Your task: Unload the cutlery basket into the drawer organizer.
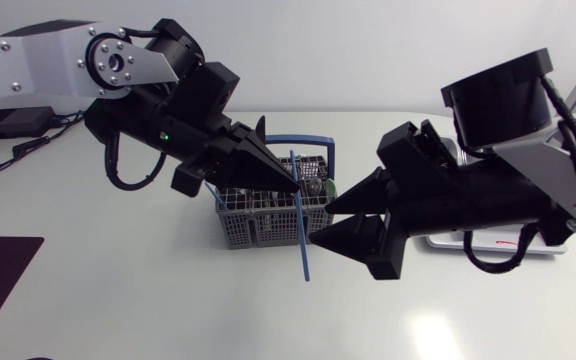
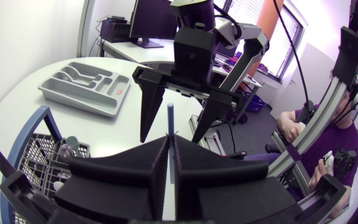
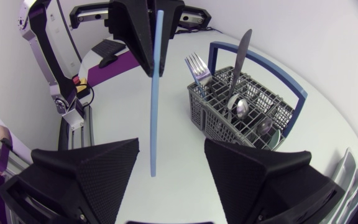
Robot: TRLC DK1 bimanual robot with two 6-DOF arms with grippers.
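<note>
Desk [image 1: 118, 300]: white, carries everything.
Drawer organizer [image 2: 86, 87]: grey, well apart from the basket.
Cutlery basket [image 1: 238, 228]: grey, blue handle; fork [image 3: 196, 65], knife [image 3: 241, 53] and spoons stand inside.
Left end effector [image 1: 286, 180]: above the basket, clamped on the blue stick.
Right end effector [image 1: 319, 222]: fingers spread, just beside the stick.
Blue stick [image 1: 301, 230]: thin, near upright.

Cutlery basket [image 1: 243, 232] left of drawer organizer [image 1: 498, 244].
</note>
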